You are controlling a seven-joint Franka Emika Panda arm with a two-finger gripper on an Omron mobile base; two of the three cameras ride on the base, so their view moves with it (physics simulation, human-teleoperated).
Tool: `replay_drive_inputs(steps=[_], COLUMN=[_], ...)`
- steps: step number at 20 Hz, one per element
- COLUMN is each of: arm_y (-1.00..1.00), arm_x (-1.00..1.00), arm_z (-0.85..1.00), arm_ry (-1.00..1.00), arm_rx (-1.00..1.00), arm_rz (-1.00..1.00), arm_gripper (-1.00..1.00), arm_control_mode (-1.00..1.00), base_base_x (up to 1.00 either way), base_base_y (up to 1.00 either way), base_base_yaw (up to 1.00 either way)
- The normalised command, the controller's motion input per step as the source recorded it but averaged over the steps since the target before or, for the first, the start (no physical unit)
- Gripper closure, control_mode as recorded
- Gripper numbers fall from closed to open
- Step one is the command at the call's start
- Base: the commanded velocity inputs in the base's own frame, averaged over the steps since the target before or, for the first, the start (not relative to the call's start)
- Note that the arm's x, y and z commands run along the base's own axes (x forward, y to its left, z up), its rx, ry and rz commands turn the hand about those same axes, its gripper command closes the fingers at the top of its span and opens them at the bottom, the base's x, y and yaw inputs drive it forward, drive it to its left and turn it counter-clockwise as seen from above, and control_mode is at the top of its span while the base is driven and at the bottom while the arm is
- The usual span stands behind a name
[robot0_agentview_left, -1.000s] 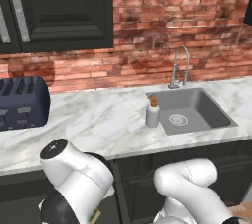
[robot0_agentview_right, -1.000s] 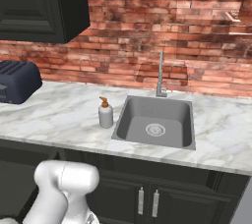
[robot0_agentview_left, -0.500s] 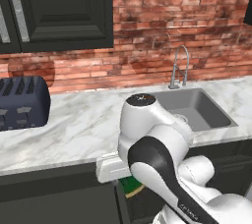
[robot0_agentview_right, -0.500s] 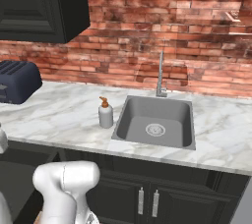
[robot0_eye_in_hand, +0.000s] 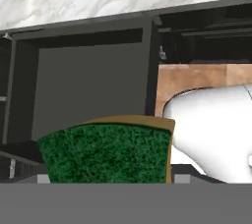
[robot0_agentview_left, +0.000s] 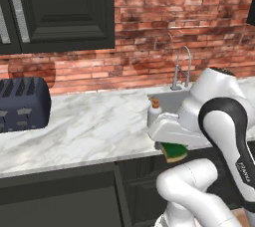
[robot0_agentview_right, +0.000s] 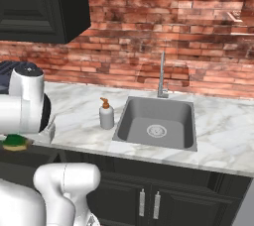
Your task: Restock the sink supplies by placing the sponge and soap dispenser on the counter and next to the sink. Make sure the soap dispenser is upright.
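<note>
Sponge (robot0_eye_in_hand: 106, 152) hides gripper fingertips; soap dispenser (robot0_agentview_right: 106, 114) upright beside sink (robot0_agentview_right: 157, 123).

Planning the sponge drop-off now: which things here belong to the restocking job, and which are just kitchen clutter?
Job:
- sponge, held in the gripper
- soap dispenser, upright beside the sink
- counter

Clutter:
- toaster
- faucet
- upper cabinets

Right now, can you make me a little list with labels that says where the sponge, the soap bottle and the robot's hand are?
sponge: dark green sponge with a yellow layer, held in the gripper, in front of the counter edge
soap: white rounded soap dispenser with an orange pump, upright on the white marble counter, left of the grey sink
hand: shut on the sponge
still to do: sponge not yet on the counter
</note>
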Motion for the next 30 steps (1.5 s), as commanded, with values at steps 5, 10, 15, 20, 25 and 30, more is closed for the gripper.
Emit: replay_drive_inputs(steps=[5, 10, 15, 20, 25, 30], arm_y=[-0.92, -0.75, -0.50, -0.34, -0.02, 0.05], arm_x=[0.26, 0.26, 0.53, 0.52, 0.53, 0.53], arm_z=[0.02, 0.00, 0.09, 0.01, -0.15, -0.01], arm_ry=[0.00, 0.00, 0.07, 0.13, 0.11, 0.06], arm_rx=[0.12, 0.03, 0.00, 0.01, 0.00, 0.00], arm_rz=[-0.04, -0.02, -0.15, -0.27, -0.33, -0.28], arm_gripper=[1.00, 1.00, 1.00, 1.00, 1.00, 1.00], arm_control_mode=[-1.00, -1.00, -1.00, -1.00, -1.00, -1.00], base_base_x=[0.00, 0.00, 0.00, 0.00, 0.00, 0.00], base_base_y=[0.00, 0.00, 0.00, 0.00, 0.00, 0.00], base_base_yaw=[0.00, 0.00, 0.00, 0.00, 0.00, 0.00])
